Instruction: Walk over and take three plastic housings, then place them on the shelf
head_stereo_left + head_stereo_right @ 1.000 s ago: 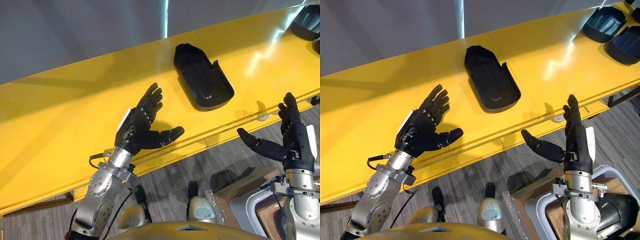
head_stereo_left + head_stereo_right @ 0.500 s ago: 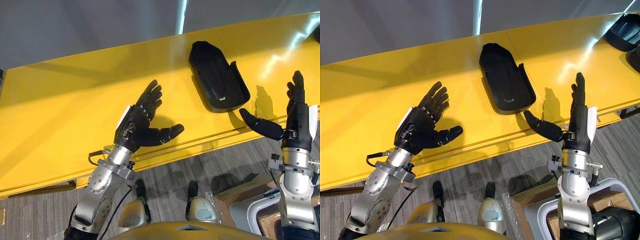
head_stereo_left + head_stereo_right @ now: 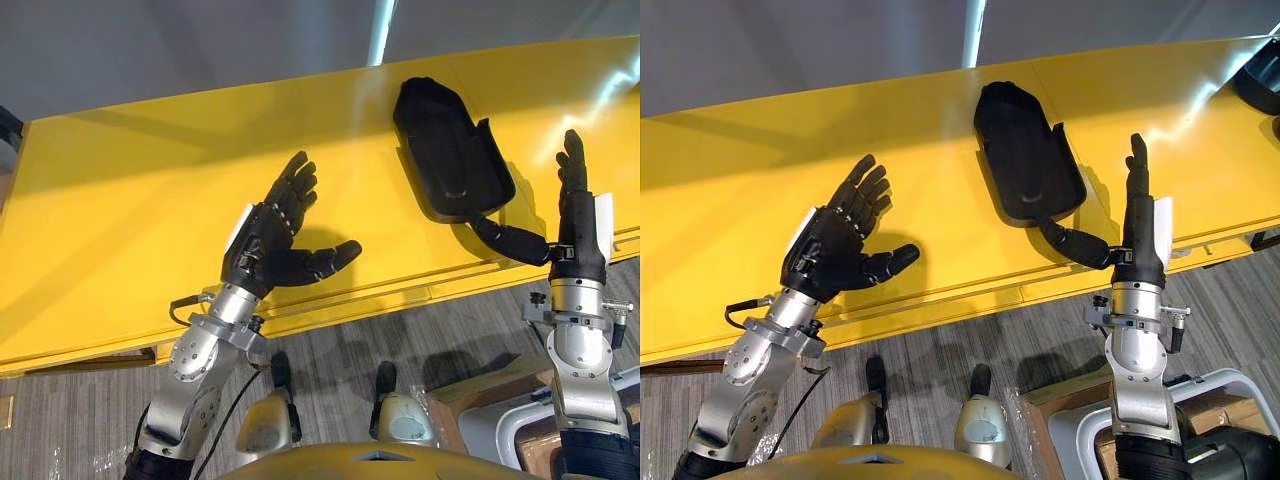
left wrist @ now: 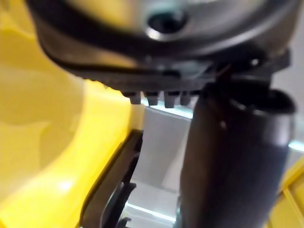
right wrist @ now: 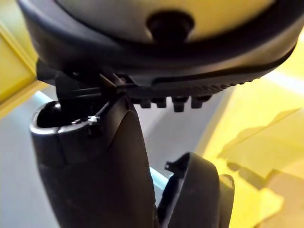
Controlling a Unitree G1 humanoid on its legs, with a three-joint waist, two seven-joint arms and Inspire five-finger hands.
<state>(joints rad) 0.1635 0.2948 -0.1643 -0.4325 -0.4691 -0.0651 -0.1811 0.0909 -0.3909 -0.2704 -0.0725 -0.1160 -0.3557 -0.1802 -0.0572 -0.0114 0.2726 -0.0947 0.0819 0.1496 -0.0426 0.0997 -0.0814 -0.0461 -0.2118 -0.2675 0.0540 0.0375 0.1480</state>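
Open right hand beside a black moulded plastic housing, nothing gripped.
Eye views: the housing lies hollow side up on the glossy yellow tabletop. The right hand's fingers are straight and together, thumb stretched to the near rim, and the left hand hovers well apart, fingers spread. Left wrist view: thumb out, nothing held. Right wrist view: thumb beside a dark curved edge, probably the housing. Likely risk: the thumb shoves the smooth shell along the slick top, or a one-sided pinch tips it out.
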